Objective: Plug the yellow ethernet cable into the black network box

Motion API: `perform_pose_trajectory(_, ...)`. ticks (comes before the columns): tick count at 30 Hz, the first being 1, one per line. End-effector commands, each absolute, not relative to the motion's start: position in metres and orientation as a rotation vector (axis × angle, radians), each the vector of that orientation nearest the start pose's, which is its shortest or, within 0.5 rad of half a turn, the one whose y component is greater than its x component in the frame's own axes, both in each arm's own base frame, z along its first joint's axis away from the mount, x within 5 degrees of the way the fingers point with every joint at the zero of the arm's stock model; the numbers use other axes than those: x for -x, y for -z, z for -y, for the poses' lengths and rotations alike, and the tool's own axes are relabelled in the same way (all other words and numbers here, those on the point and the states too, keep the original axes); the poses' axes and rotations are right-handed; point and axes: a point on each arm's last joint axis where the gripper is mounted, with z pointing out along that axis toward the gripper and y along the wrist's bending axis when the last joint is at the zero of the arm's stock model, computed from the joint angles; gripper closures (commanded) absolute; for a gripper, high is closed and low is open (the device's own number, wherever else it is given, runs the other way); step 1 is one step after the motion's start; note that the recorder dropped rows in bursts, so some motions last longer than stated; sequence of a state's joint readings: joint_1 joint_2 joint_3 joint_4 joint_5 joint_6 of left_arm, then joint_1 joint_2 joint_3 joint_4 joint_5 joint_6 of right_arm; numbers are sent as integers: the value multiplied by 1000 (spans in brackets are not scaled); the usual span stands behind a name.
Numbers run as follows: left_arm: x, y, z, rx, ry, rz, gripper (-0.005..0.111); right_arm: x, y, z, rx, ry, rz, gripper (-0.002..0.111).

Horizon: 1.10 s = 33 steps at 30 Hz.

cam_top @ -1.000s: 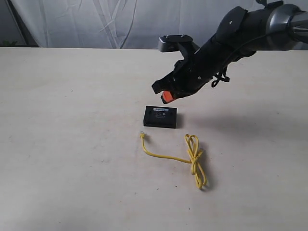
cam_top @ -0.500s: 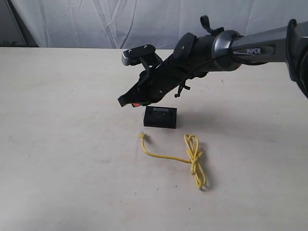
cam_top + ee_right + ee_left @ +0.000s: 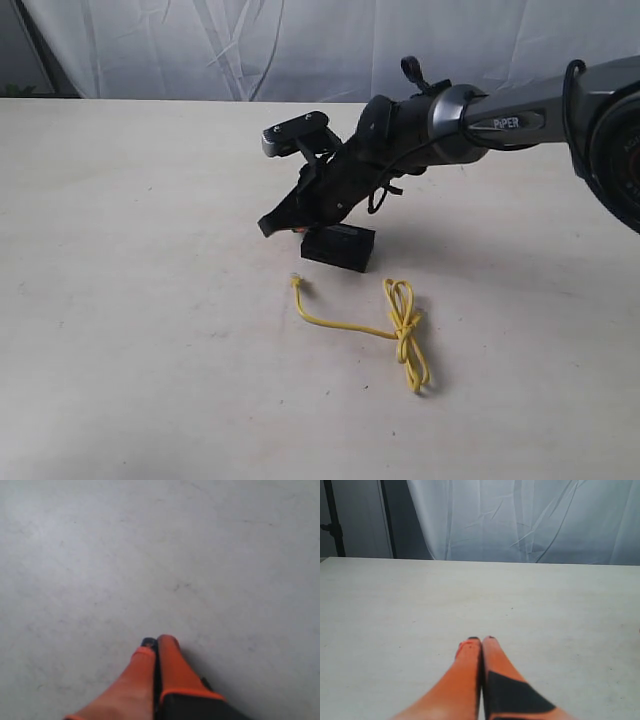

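The black network box (image 3: 345,250) lies on the table near the middle of the exterior view. The yellow ethernet cable (image 3: 400,320) lies in front of it, knotted into loops, with one clear plug (image 3: 297,283) pointing toward the box. My right gripper (image 3: 270,226) reaches across low over the box's far left corner, its tips just past the box edge. Its orange fingers (image 3: 170,665) are pressed together on nothing, with only bare table ahead of them. My left gripper (image 3: 481,640) is also shut and empty over bare table; it does not show in the exterior view.
The beige table (image 3: 130,300) stretches wide on all sides. A white curtain (image 3: 250,45) hangs behind its far edge. The right arm's dark body (image 3: 450,115) slants over the table behind the box.
The right arm swung left and dropped, from above and right of the box to low over its left end. The box looks nudged slightly toward the right. The cable has not moved.
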<state>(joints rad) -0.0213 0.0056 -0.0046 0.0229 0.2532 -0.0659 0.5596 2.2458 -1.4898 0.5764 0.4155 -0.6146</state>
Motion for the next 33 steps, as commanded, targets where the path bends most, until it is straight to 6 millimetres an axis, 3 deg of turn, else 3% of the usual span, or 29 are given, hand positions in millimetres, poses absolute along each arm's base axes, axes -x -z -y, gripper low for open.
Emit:
perform_pose_trajectory(1, -55, -191, 1, 25, 44, -1723, 107, -384, -107, -260, 899, -409, -2466, 109)
perform_pose_trajectory(8, -55, -191, 1, 25, 44, -1723, 107, -381, -112, -258, 940, -397, -2486, 109)
perform_pose_trajectory(11, -55, -191, 1, 25, 44, -1723, 107, -387, -113, -249, 793, -426, -2544, 109)
perform_pose_trajectory(14, -55, -191, 1, 25, 44, -1723, 107, -391, -118, -241, 767, -434, -2559, 109)
perform_pose_trajectory(19, -55, -191, 1, 25, 44, -1723, 107, -394, -151, -226, 735, -447, -2529, 109)
perform_pose_trajectory(21, -55, -191, 1, 25, 44, -1723, 107, -395, -154, -222, 737, -445, -2539, 109)
perform_pose_trajectory(27, -55, -191, 1, 25, 44, -1723, 107, -395, -150, -203, 744, -460, -2649, 109)
perform_pose_trajectory(33, -55, -191, 1, 25, 44, -1723, 107, -385, -143, -200, 835, -464, -2751, 109)
